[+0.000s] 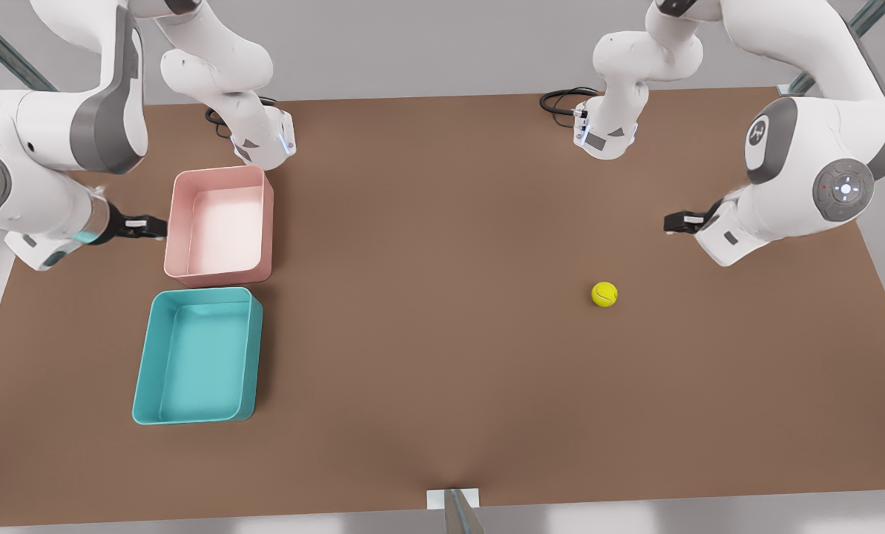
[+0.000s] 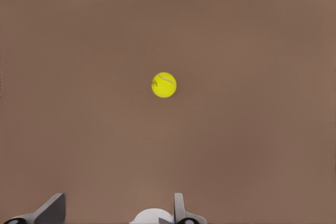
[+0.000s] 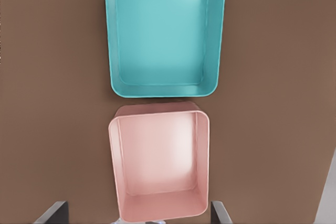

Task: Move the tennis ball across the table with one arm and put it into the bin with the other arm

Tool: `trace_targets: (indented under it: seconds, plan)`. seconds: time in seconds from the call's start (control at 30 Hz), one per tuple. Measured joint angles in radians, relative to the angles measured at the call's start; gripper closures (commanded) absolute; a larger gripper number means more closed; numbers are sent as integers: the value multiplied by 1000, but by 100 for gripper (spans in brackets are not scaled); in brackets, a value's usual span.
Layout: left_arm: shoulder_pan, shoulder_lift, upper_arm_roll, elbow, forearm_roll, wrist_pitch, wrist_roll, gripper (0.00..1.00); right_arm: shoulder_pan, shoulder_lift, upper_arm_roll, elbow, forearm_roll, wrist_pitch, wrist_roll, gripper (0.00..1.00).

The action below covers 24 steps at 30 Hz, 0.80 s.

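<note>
The tennis ball (image 1: 604, 294) lies on the bare brown table (image 1: 427, 311), toward the front view's right, touched by nothing and well apart from both bins. In the left wrist view the ball (image 2: 164, 85) sits alone on the tabletop (image 2: 252, 145), its pale seam facing up.

Nearest to it is the left gripper (image 1: 679, 222), held above the table on the front view's right, just beyond the ball and a little to its right. Its jaws stand wide and hold nothing; the two dark fingertips (image 2: 52, 209) show far apart at the edge of the left wrist view.

Across the table, on the front view's left, a pink bin (image 1: 220, 225) and a teal bin (image 1: 197, 355) stand close together, short end to short end, the pink one farther back. Both are open-topped. The right wrist view looks straight down on them, the pink bin (image 3: 159, 163) nearer the camera and the teal bin (image 3: 165, 35) beyond it.

The right gripper (image 1: 139, 226) waits just beside the pink bin's outer wall, on the front view's left. Its jaws also stand wide, with grey fingertips (image 3: 52, 212) set on either side of the pink bin's near end.
</note>
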<state>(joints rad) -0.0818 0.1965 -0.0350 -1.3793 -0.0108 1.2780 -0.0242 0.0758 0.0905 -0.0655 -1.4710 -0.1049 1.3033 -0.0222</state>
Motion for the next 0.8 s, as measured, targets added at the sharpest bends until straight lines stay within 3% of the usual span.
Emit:
trace_targets:
  seconds: [0.13, 0.2, 0.3, 0.5, 0.8]
  plan:
    - [-1, -1, 0, 0, -4, 55, -51, 0, -2, 51, -7, 14, -2, 45, -4, 0]
    - [-1, -1, 1, -9, -3, 72, -63, 79, -7, 77, -7, 20, -2, 53, -6, 0]
    - [-1, 1, 3, -154, 17, 142, -11, 79, -7, 86, -8, 22, 2, 63, -9, 0]
    - [21, 68, 4, -482, 79, 508, 293, 79, -10, 79, -7, 14, 8, 49, -34, 0]
    - [37, 169, -31, -596, 221, 802, 773, 79, -10, 82, -8, 12, 8, 35, -65, 0]
